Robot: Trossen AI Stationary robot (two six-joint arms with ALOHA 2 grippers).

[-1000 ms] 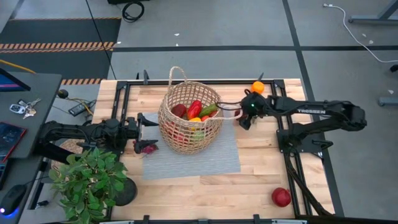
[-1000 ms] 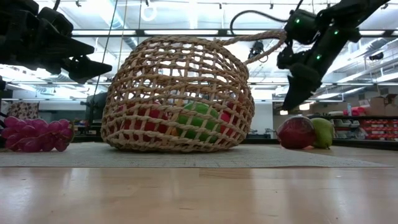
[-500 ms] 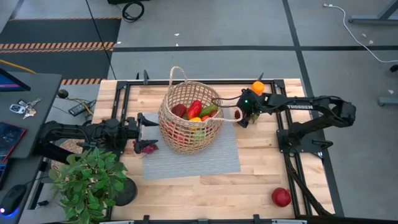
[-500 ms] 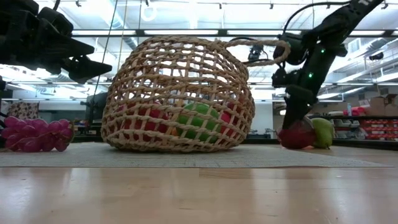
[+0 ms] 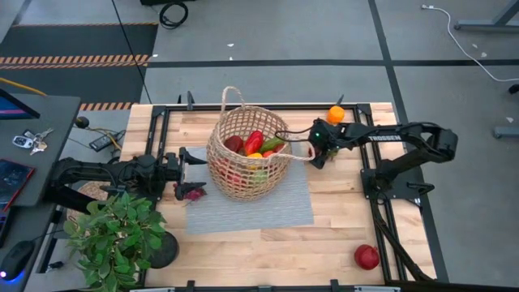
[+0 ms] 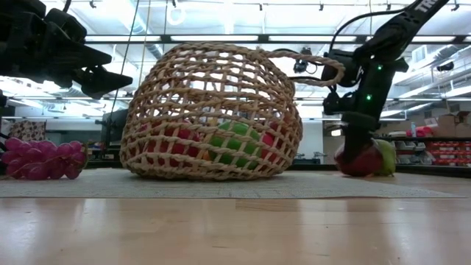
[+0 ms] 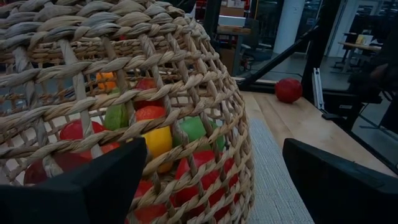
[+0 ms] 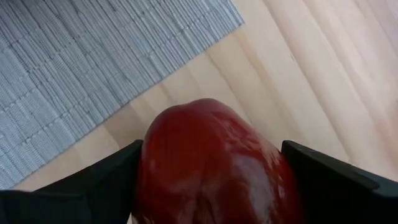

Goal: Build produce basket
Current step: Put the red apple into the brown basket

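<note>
**Right tool closing in on a dark-red fruit beside the basket**

Far left, a potted plant point(image 5: 113, 235) crowds the near corner of the bench point(image 5: 340, 235). The left tool point(image 5: 188, 161) waits just beside the basket point(image 5: 243, 166), its fingers spread fully wide with nothing between them, a bunch of grapes point(image 5: 193, 193) lying by it at the edge of the grey mat point(image 5: 268, 207). The basket sits on that mat, already loaded with peppers and other produce point(image 5: 255, 146). To its right, the right tool point(image 8: 211, 180) is low over a dark-red fruit point(image 8: 214, 162), fingers either side and open, nothing gripped yet as far as I can see. A green pear point(image 6: 384, 156) lies touching the fruit. My worry: the fingers could nudge the round fruit away, or snag the basket's loop handle point(image 5: 296, 146) close by. Open room lies to the right, bar an orange point(image 5: 336, 113) and a red apple point(image 5: 366, 257)
</note>
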